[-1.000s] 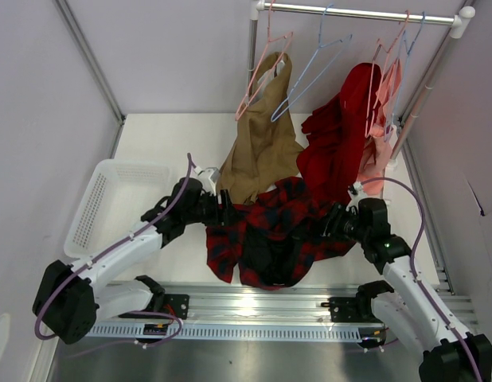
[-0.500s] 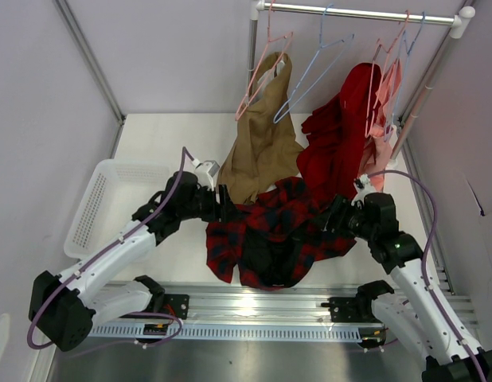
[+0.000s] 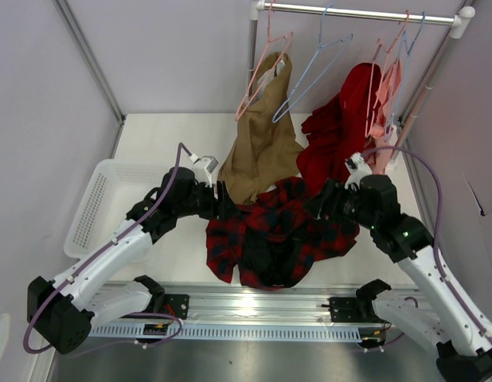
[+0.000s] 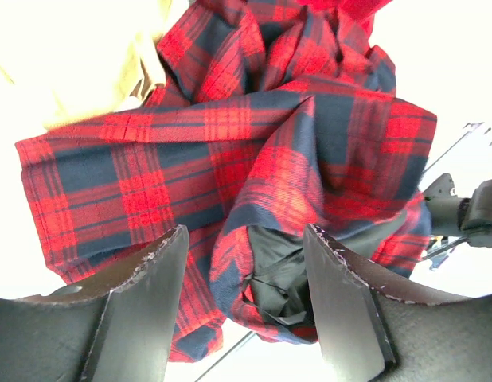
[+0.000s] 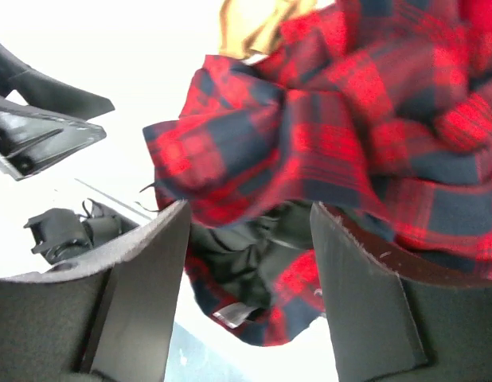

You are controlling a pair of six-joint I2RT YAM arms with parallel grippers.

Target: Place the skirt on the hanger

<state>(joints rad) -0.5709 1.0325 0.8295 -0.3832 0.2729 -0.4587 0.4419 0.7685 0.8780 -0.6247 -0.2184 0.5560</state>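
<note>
Skirt point(image 3: 274, 235) heaped on surface point(image 3: 174, 143), not on hanger yet. Left claw point(image 3: 222, 203) at skirt's left edge, jaws spread, nothing pinched. Right claw point(image 3: 319, 205) at skirt's right edge, also spread, no cloth clamped as far as I see. My read: both are lifting away from skirt, open and empty. Hanger point(image 3: 308, 78) well beyond skirt, on rail point(image 3: 357, 12), bare.

Plaid skirt point(image 3: 278, 231) lies crumpled; blue hanger point(image 3: 310, 79) hangs
</note>
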